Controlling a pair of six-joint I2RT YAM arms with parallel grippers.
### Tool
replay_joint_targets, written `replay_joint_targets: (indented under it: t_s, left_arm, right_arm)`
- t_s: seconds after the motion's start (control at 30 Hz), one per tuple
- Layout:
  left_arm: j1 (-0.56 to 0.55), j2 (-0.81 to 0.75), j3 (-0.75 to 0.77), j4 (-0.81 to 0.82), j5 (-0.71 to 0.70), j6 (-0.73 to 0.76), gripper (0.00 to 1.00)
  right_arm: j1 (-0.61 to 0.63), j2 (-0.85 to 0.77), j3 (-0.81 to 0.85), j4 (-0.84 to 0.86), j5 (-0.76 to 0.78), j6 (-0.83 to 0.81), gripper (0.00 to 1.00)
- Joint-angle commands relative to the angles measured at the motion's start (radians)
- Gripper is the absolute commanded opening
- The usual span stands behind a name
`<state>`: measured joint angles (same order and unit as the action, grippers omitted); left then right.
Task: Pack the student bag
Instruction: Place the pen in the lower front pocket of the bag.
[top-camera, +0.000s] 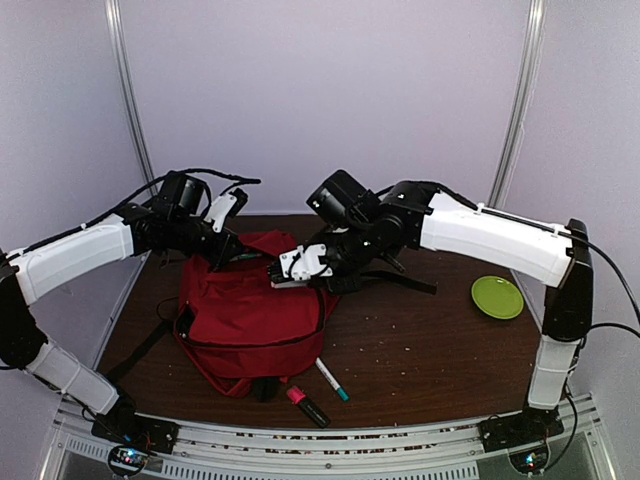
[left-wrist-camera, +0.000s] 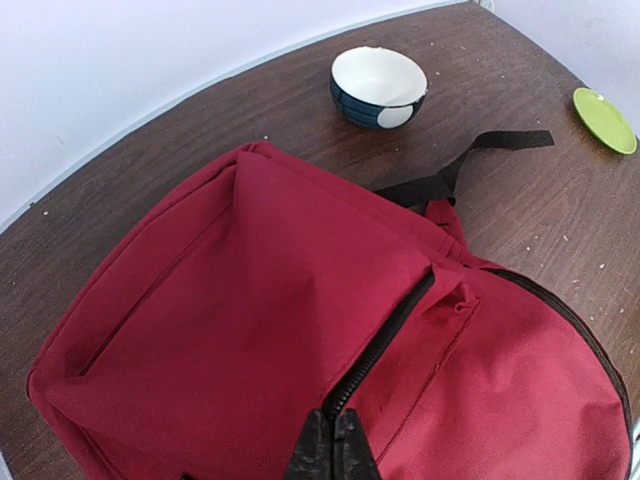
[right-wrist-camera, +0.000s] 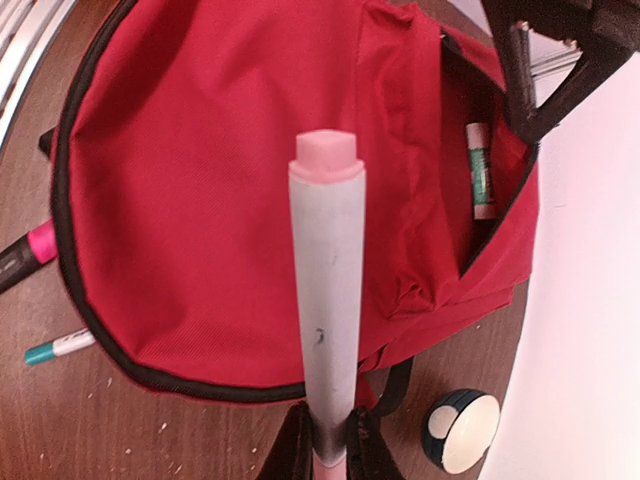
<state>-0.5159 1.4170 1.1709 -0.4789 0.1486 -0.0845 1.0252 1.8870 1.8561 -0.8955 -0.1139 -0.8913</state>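
The red student bag (top-camera: 250, 315) lies flat at the table's centre-left. My left gripper (left-wrist-camera: 335, 445) is shut on the bag's black zipper (left-wrist-camera: 385, 345) at the pocket edge; in the top view it (top-camera: 238, 256) sits at the bag's far end. My right gripper (right-wrist-camera: 328, 440) is shut on a grey marker with a pink cap (right-wrist-camera: 328, 270) and holds it over the bag, cap pointing across the red fabric. In the top view the right gripper (top-camera: 285, 270) hovers over the bag's top right. The pocket gapes open in the right wrist view, with a green-and-white pen (right-wrist-camera: 481, 170) inside.
A teal-tipped pen (top-camera: 333, 380) and a pink-and-black highlighter (top-camera: 308, 405) lie on the table in front of the bag. A blue-and-white bowl (left-wrist-camera: 378, 88) stands behind the bag. A green plate (top-camera: 497, 297) sits at the right. A black strap (left-wrist-camera: 470, 165) trails out to the right of the bag.
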Motion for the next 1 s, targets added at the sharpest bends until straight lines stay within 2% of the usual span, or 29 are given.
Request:
replay_joint_targets:
  t_s: [0.0,0.1,0.23,0.67,0.97]
  left_arm:
    - [0.010,-0.023,0.056,0.016,0.002,-0.002,0.00]
    - [0.012,-0.018,0.070,0.002,0.002,0.000,0.00]
    - [0.017,-0.019,0.073,0.002,0.011,-0.006,0.00]
    - [0.027,-0.011,0.087,-0.004,0.043,-0.011,0.00]
    - [0.032,-0.015,0.089,-0.019,0.048,-0.005,0.00]
  right_arm:
    - [0.007,0.044,0.029,0.238,0.037,0.026,0.07]
    - [0.014,0.082,0.048,0.325,0.064,0.024,0.07]
    - [0.023,0.159,0.122,0.352,0.096,0.021,0.08]
    - [0.036,0.294,0.150,0.517,0.031,-0.077,0.08]
    - [0.041,0.403,0.203,0.615,0.123,-0.182,0.08]
